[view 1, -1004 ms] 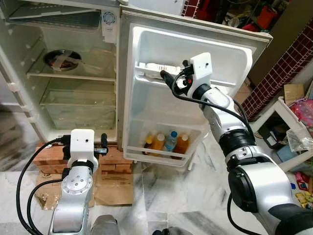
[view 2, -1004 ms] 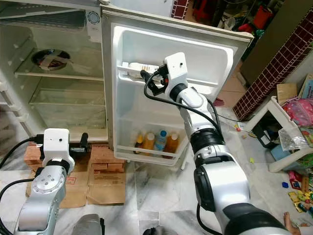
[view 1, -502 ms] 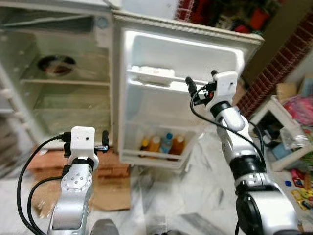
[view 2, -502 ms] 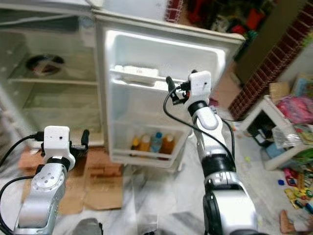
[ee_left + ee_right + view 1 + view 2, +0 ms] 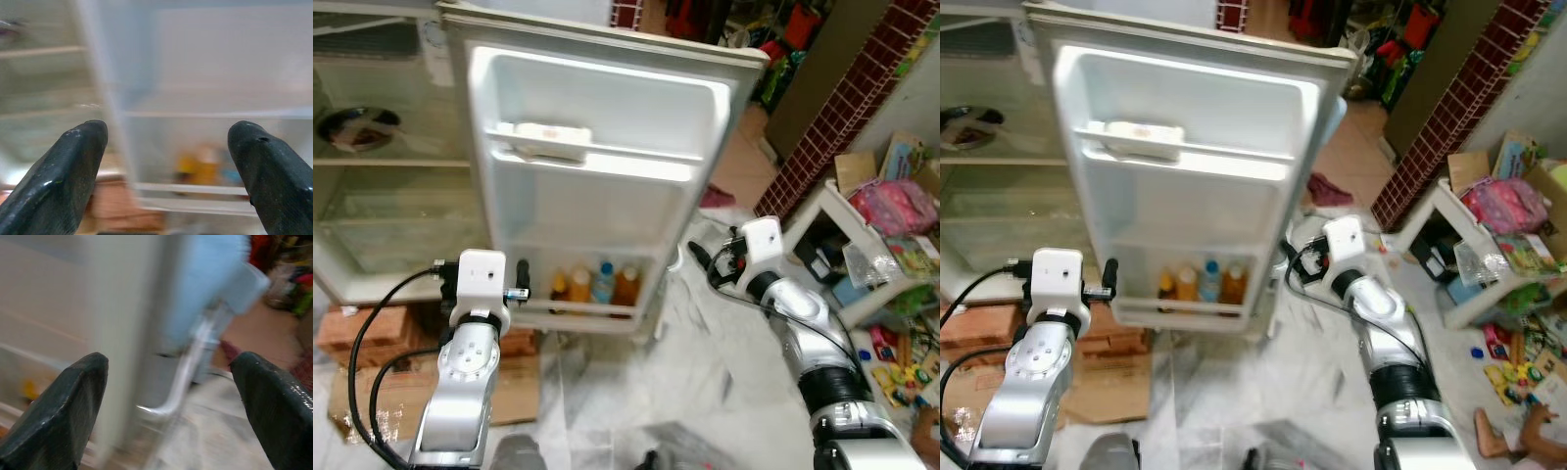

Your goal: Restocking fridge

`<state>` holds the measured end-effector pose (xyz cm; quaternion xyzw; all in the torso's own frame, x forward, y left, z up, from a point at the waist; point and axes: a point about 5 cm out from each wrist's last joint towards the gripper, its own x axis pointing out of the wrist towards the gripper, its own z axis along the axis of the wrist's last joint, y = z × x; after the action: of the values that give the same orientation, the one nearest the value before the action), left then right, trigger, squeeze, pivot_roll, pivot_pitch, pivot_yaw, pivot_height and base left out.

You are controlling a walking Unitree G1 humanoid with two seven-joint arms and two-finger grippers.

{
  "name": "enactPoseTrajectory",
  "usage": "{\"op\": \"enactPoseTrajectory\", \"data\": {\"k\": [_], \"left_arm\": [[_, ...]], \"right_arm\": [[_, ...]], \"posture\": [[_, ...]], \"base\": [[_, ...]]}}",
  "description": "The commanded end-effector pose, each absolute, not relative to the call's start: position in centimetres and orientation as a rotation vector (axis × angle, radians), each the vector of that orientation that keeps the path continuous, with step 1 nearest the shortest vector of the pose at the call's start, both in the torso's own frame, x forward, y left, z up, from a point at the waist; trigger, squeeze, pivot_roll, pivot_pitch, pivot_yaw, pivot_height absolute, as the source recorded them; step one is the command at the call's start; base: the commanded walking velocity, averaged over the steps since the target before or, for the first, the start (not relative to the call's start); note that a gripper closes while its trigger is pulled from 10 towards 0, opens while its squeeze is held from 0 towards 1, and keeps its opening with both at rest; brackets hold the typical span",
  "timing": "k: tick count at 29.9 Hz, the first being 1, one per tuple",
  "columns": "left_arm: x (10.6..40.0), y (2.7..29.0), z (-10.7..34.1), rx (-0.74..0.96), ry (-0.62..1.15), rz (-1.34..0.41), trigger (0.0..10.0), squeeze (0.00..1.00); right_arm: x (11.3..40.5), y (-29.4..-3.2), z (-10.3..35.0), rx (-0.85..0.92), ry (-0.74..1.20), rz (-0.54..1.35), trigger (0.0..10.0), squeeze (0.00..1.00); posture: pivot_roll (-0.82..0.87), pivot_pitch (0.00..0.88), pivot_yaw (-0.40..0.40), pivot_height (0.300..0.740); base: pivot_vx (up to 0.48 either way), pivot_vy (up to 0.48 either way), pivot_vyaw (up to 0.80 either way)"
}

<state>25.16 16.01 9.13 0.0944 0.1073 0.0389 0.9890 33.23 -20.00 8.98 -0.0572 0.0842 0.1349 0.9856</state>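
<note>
The fridge door [image 5: 607, 108] stands open. A flat white pack [image 5: 551, 140] lies on its upper shelf. Several bottles [image 5: 592, 285] with orange and blue contents stand in the bottom door shelf. My right gripper [image 5: 710, 257] hangs low beside the door's outer edge; in the right wrist view its fingers [image 5: 73, 401] are spread wide and it is open with nothing between them. My left gripper [image 5: 168, 142] is held in front of the lower door shelf, also open and empty. The fridge body [image 5: 382, 166] at the left holds a dark dish [image 5: 352, 125] on a shelf.
A white side table [image 5: 822, 211] piled with bags stands at the right, with toys scattered on the floor near it. A red cloth [image 5: 715, 199] lies behind the door. Bricks [image 5: 357, 328] and cardboard [image 5: 372, 401] sit under the fridge. Marble floor lies open in front.
My right arm has drawn back from the upper door shelf and dropped low beside the door, leaving the white pack on the shelf. The camera has swung right. The left arm has moved sideways at the same height.
</note>
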Motion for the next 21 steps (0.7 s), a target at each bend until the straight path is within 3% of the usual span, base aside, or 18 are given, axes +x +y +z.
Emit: {"op": "enactPoseTrajectory", "data": {"k": [1, 10, 15, 21], "left_arm": [[25.2, 16.0, 9.2, 0.204, 0.217, 0.078, 10.0, 0.00], [25.1, 17.6, 9.0, 0.199, 0.246, 0.223, 10.0, 0.00], [25.1, 18.4, 9.1, 0.182, 0.249, 0.283, 10.0, 0.00], [25.2, 18.8, 9.2, 0.176, 0.248, 0.323, 10.0, 0.00]], "right_arm": [[33.9, -20.4, 10.0, -0.132, 0.137, 0.235, 10.0, 0.00], [36.2, -19.5, 12.9, -0.145, 0.021, 0.184, 10.0, 0.00], [36.6, -18.8, 13.4, -0.122, 0.000, 0.185, 10.0, 0.00], [36.6, -18.3, 13.3, -0.113, -0.014, 0.193, 10.0, 0.00]], "posture": [[0.15, 0.000, -0.126, 0.740], [0.16, 0.000, -0.125, 0.740], [0.16, 0.000, -0.126, 0.740], [0.16, 0.000, -0.126, 0.740]], "base": [[0.000, -0.469, 0.00], [0.000, -0.467, 0.80], [0.324, -0.344, 0.80], [0.457, 0.000, 0.80]]}}
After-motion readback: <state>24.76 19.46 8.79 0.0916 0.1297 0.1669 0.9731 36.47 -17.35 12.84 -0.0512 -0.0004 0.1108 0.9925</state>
